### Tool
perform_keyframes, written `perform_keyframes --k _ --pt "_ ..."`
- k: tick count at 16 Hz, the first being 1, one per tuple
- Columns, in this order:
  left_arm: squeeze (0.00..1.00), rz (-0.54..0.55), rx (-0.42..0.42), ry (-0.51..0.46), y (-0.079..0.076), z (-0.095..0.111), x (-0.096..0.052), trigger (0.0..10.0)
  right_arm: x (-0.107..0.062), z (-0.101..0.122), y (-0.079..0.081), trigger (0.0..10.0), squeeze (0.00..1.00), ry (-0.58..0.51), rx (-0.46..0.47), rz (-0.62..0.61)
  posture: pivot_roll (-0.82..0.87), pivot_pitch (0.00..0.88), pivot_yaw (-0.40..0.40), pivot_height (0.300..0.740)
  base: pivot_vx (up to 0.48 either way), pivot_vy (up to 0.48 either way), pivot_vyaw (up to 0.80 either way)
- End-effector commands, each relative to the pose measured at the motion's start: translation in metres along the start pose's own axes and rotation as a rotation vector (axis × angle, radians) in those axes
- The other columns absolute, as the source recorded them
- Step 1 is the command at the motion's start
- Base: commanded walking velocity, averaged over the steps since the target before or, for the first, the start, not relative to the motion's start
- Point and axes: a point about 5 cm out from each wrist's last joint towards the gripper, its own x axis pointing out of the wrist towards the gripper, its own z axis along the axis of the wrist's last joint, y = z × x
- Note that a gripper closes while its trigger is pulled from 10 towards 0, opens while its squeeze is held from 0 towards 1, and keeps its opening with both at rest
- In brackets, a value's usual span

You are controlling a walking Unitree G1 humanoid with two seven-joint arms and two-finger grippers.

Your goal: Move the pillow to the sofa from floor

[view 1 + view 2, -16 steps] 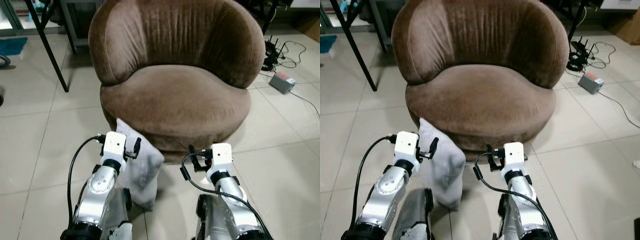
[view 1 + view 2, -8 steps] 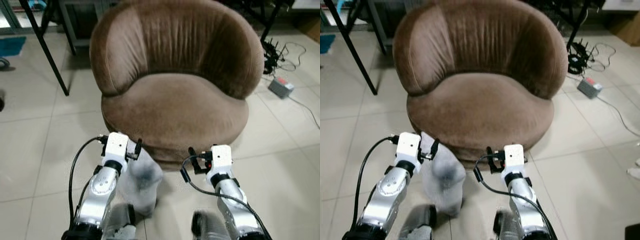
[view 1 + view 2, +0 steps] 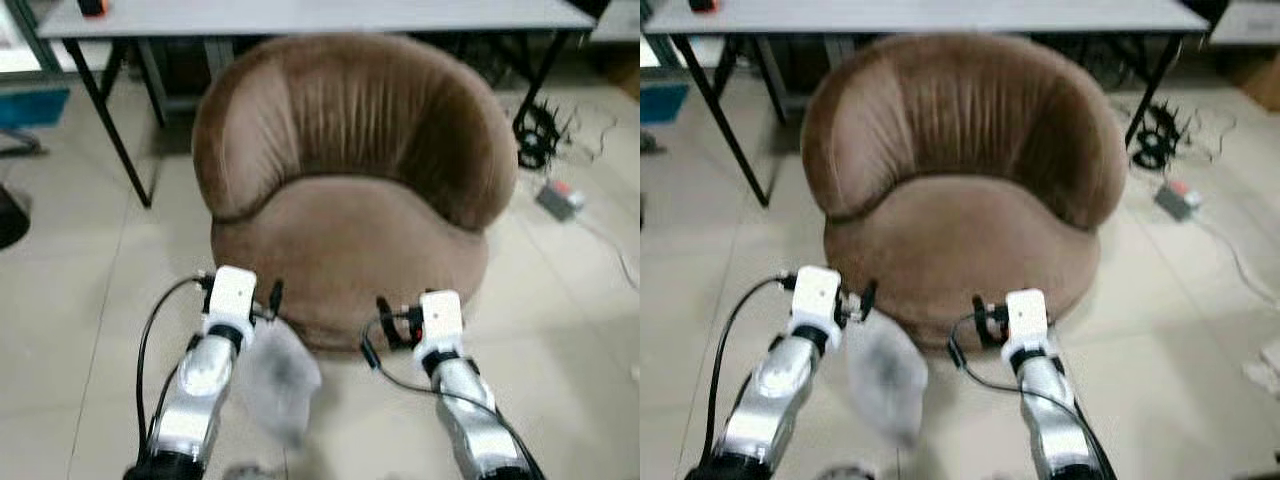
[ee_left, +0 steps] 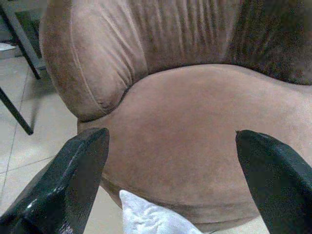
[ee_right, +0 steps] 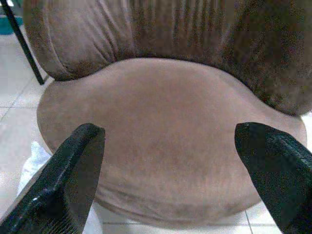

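Brown velvet sofa ahead of you, white pillow on the tiled floor at its near-left foot.

Your left gripper is spread wide, fingers apart, aimed at the seat, with the pillow's corner poking up low between them. Your right gripper is spread wide too, facing the seat cushion, pillow edge beside its left finger. Both hold nothing. Head views are blurred. Grey table stands behind the sofa, cables and a grey box lie far right.
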Motion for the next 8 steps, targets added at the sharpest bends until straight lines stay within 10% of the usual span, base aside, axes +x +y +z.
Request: perform_keyframes --k 1,8 --pt "0.00 0.002 0.001 0.013 -0.0003 -0.0035 -0.0023 10.0 0.0002 -0.0005 0.0014 10.0 0.09 0.002 -0.018 0.012 0.09 0.031 -0.048 0.740 0.000 0.000 0.64" --pt "0.00 -0.003 0.002 0.016 -0.0011 -0.0034 -0.0021 10.0 0.0005 -0.0019 0.0019 10.0 0.07 -0.003 -0.019 0.011 0.09 0.024 -0.048 0.740 0.000 0.000 0.59"
